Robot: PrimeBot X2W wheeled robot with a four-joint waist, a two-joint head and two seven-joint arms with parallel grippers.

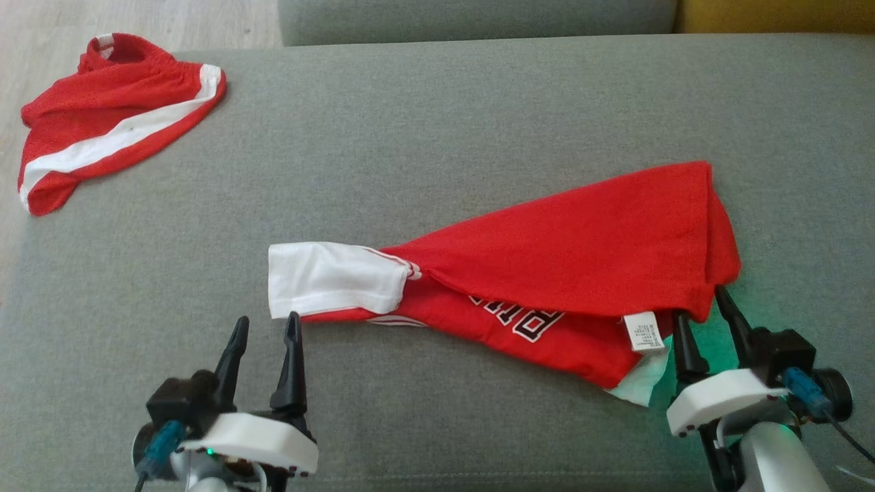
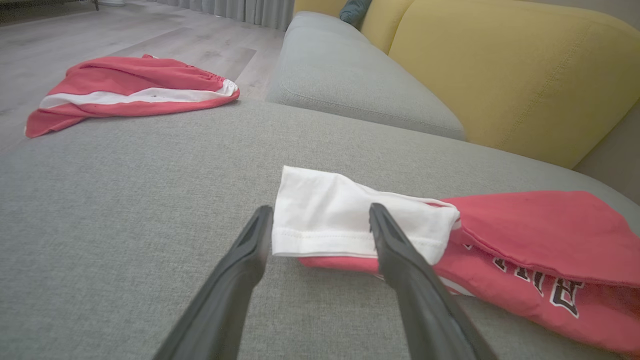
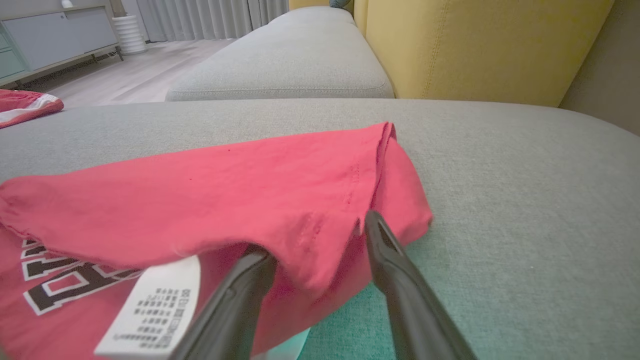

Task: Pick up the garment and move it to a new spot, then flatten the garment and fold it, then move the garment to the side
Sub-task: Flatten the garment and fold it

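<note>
The garment (image 1: 581,232), a red jersey, lies folded over on the grey cushion (image 1: 437,123), with a white sleeve (image 1: 328,277) sticking out to the left. Black-and-white block print (image 1: 519,320) and a small white label (image 1: 644,331) show along its near edge. My left gripper (image 1: 267,318) is open just short of the white sleeve (image 2: 340,215), touching nothing. My right gripper (image 1: 698,304) is open at the garment's near right corner. In the right wrist view that red corner (image 3: 320,235) droops between the fingers, beside the label (image 3: 150,305).
A second red-and-white garment (image 1: 116,116) lies bunched at the cushion's far left corner. Behind are another grey cushion (image 1: 478,17) and a yellow backrest (image 2: 525,65). Wooden floor (image 2: 150,30) lies beyond the left edge. Bare cushion stretches between the two garments.
</note>
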